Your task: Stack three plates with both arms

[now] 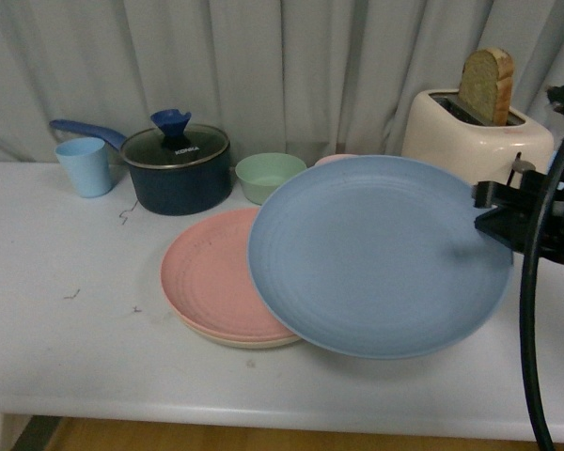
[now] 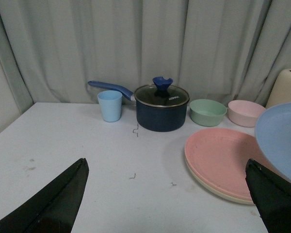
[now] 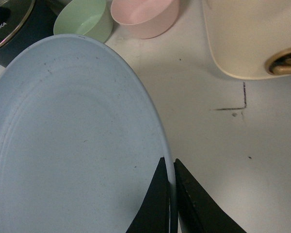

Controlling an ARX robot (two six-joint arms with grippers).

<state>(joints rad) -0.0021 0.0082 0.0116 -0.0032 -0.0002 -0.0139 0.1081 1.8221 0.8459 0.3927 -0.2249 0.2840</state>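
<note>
The pink plate (image 1: 211, 277) lies on the beige plate (image 1: 235, 340), whose rim shows beneath it, at the table's middle. The blue plate (image 1: 376, 254) hangs tilted above the table, overlapping the pink plate's right side. My right gripper (image 1: 489, 221) is shut on the blue plate's right rim; in the right wrist view the right gripper (image 3: 170, 167) pinches the rim of the blue plate (image 3: 72, 141). My left gripper (image 2: 167, 167) is open over bare table, left of the pink plate (image 2: 220, 160); the blue plate (image 2: 283, 136) shows at that view's right edge.
At the back stand a light blue cup (image 1: 85, 166), a dark pot with a glass lid (image 1: 176, 172), a green bowl (image 1: 269, 177), a pink bowl (image 3: 144, 17) and a cream toaster (image 1: 475, 132) holding toast. A black cable (image 1: 536, 310) hangs at the right.
</note>
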